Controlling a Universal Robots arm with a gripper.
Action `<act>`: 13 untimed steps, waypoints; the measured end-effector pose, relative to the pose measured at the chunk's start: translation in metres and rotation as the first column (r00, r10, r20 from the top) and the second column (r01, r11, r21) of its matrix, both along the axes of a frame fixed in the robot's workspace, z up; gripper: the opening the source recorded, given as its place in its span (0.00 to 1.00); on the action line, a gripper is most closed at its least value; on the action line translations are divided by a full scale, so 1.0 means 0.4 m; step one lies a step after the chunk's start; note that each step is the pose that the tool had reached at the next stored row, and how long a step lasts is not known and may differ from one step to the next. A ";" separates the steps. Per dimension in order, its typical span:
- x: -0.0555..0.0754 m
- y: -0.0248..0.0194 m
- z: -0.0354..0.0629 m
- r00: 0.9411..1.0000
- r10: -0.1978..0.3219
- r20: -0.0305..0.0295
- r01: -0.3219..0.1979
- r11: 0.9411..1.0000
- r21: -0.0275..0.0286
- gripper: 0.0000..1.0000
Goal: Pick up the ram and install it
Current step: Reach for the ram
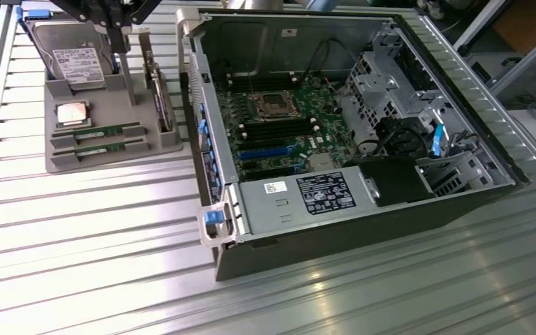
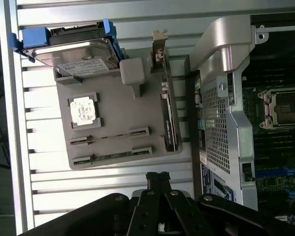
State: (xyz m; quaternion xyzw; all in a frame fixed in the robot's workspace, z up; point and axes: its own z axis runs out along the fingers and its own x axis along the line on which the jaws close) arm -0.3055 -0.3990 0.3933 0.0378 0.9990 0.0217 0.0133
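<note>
I'm looking at a table [image 1: 91, 230] of ribbed aluminium slats that catch a lot of glare. Beyond its edge on the exterior view's right there are metal frame struts and some loose cables. An open computer case [image 1: 454, 112] takes up most of the table, lying on its side with the green motherboard [image 1: 282, 125] exposed and the silver power supply [image 1: 306, 199] nearest the camera. On the exterior view's left, well apart from the case's board, sits a grey holder [image 1: 109, 112]. It carries a hard drive [image 1: 72, 59] propped at the far end and a square processor chip [image 1: 72, 112] in the middle. The ram [image 1: 95, 130] stands on edge in a slot at the near end (a second green stick sits in the parallel slot just beside it). In the wrist view the ram [image 2: 113, 155] lies along the holder's edge. My hand [image 2: 157, 178] hangs above the scene with its fingers pressed together and nothing between them. In the exterior view the hand [image 1: 116, 28] is high over the hard-drive end of the holder. It is clear of the ram, with the processor chip lying between the two.
</note>
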 end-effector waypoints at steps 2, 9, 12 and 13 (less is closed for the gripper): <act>-0.012 0.000 0.000 1.000 0.000 0.000 0.000 1.000 0.000 0.10; -0.073 0.000 0.000 1.000 0.000 0.000 0.000 1.000 0.000 0.10; -0.094 0.000 0.000 1.000 0.000 0.000 0.000 1.000 0.000 0.10; -0.106 0.000 0.000 1.000 0.000 0.000 0.000 1.000 0.000 0.10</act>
